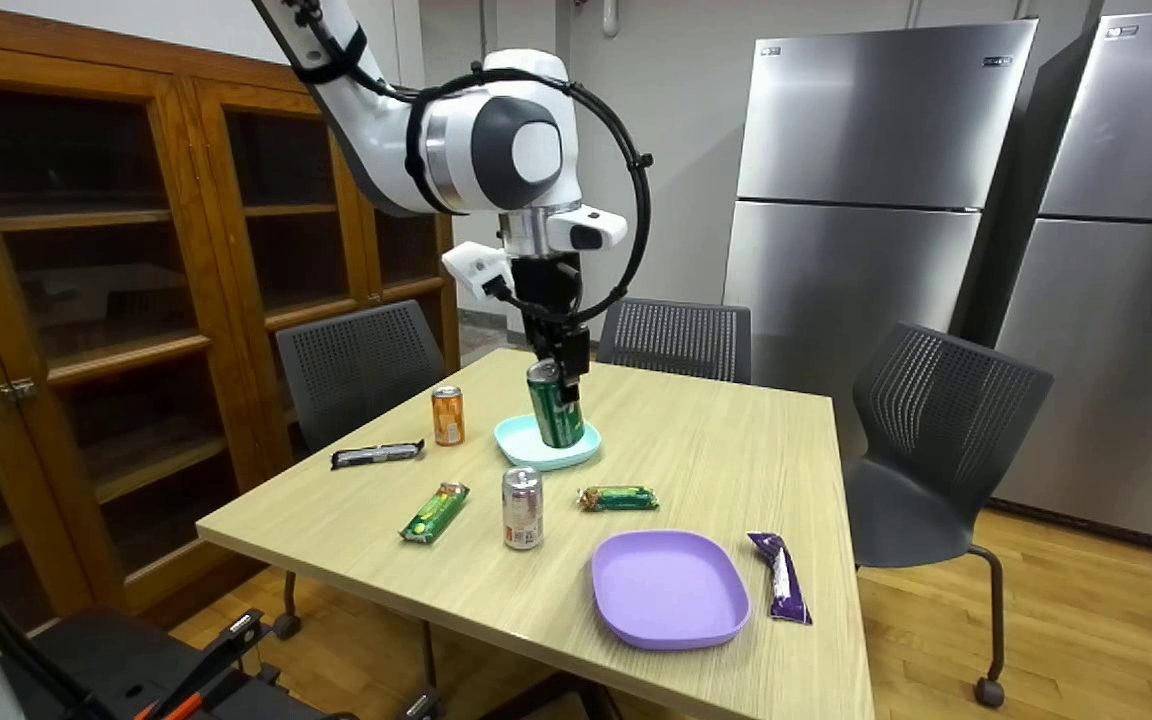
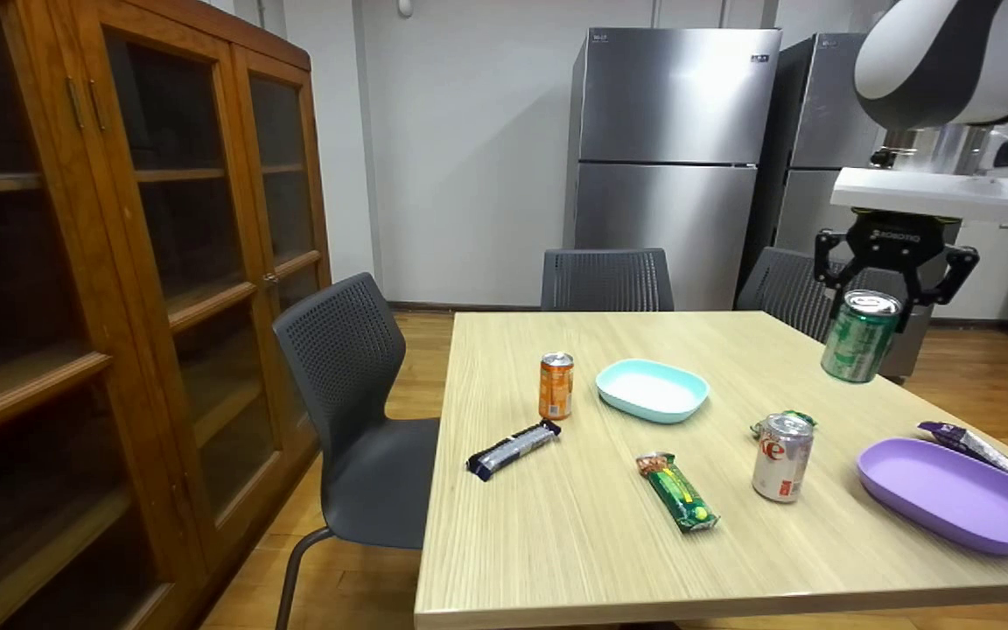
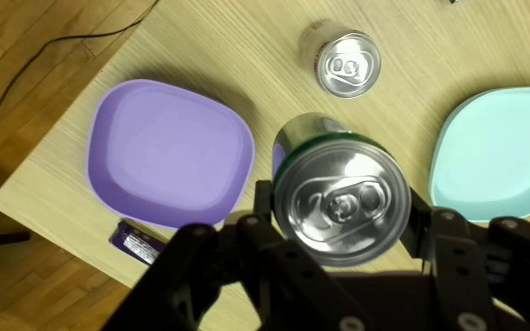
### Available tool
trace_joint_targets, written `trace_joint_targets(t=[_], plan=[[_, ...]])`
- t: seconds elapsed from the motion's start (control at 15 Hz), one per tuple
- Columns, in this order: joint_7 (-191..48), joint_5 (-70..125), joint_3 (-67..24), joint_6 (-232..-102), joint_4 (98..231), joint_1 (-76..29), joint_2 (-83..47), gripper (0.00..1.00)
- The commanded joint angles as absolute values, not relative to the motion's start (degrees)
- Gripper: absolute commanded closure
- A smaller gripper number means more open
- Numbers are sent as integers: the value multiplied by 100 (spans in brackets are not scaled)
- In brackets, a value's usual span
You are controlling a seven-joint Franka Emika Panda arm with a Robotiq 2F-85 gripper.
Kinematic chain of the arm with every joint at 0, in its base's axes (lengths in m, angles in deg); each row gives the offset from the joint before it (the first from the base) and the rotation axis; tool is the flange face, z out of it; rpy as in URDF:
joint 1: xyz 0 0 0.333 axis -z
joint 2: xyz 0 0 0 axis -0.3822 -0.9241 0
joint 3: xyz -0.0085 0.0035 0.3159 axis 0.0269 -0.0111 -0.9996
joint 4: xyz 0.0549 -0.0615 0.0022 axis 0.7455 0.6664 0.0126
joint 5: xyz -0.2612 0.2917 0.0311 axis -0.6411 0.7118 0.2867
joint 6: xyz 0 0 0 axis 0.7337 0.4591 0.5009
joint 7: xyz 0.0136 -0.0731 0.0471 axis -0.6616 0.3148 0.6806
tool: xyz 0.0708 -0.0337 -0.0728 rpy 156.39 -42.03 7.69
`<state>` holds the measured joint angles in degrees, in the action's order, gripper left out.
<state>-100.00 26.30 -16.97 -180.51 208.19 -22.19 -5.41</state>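
My gripper [image 2: 870,317] is shut on a green can [image 2: 858,348], with one finger on each side near its top. The can hangs in the air above the table, tilted slightly. In the wrist view its silver lid [image 3: 342,204] fills the gap between the fingers. There, a purple plate [image 3: 168,147] lies to the left of the held can and a turquoise plate [image 3: 499,151] to the right. A silver can [image 3: 350,64] stands upright just beyond it. The held can [image 1: 554,412] covers part of the turquoise plate [image 1: 528,452] in an exterior view.
An orange can [image 1: 448,415] stands near a dark wrapped bar [image 1: 376,455]. Two green-wrapped bars [image 1: 434,513] lie either side of the silver can [image 1: 522,510]. A purple-wrapped bar [image 1: 782,580] is beside the purple plate [image 1: 671,590]. Chairs [image 1: 936,450] surround the table.
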Motion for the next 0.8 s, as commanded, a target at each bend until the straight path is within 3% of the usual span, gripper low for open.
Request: trace_joint_targets(t=[0.0,0.73], plan=[[-10328,2518,-1625,-18160,21022,-1957,-372,62],[-10519,2803,-1335,-18039,20613,-1629,-1098,62]])
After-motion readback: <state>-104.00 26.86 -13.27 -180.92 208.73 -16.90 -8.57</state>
